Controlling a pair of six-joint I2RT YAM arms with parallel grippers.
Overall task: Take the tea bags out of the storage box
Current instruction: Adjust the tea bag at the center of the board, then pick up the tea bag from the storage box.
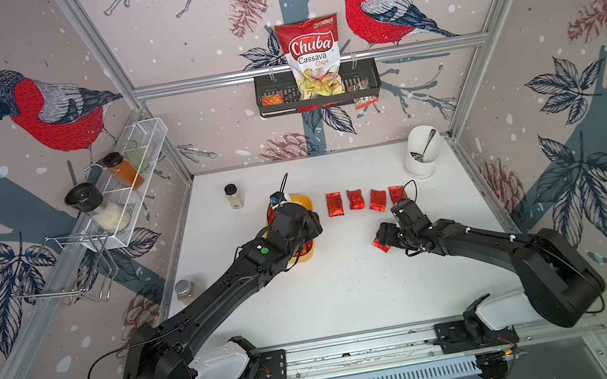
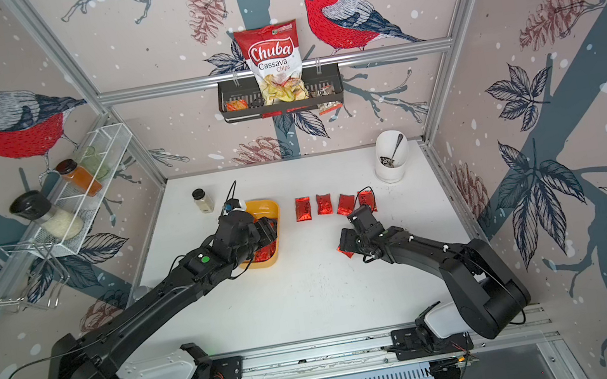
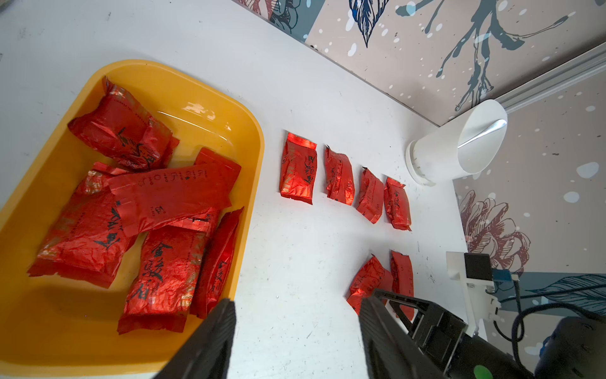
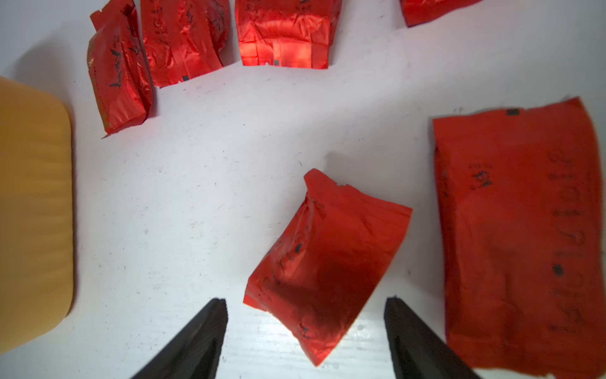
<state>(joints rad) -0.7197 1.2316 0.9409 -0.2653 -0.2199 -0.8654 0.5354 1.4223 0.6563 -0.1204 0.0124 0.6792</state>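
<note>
storage box [image 1: 306, 203] mostly hidden under left arm [image 1: 227, 287], one tea bag [image 4: 518, 236] blurred, too soft to read

- Looks like a robot test lab, dressed up as a small kitchen.
- Boxed in by bare metal bars [image 1: 196, 83], with bird wallpaper [image 1: 54, 113] stuck on thin walls.
- Fitted with a black left arm [image 1: 226, 285] and right arm [image 1: 485, 245], both bolted to a metal rail [image 1: 357, 343] at the front.
- Set up like a kitchen:
  - a white wire rack [image 1: 153, 133] holding a spice jar [image 1: 123, 170] and a grinder [image 1: 96, 207]
  - a black basket [image 1: 372, 74] hung on the back bar, with a chips bag [image 1: 312, 54] inside
  - a white cup [image 1: 423, 168] with a spoon [image 1: 429, 141]
- All set around one plain white table [image 1: 348, 281].
</note>
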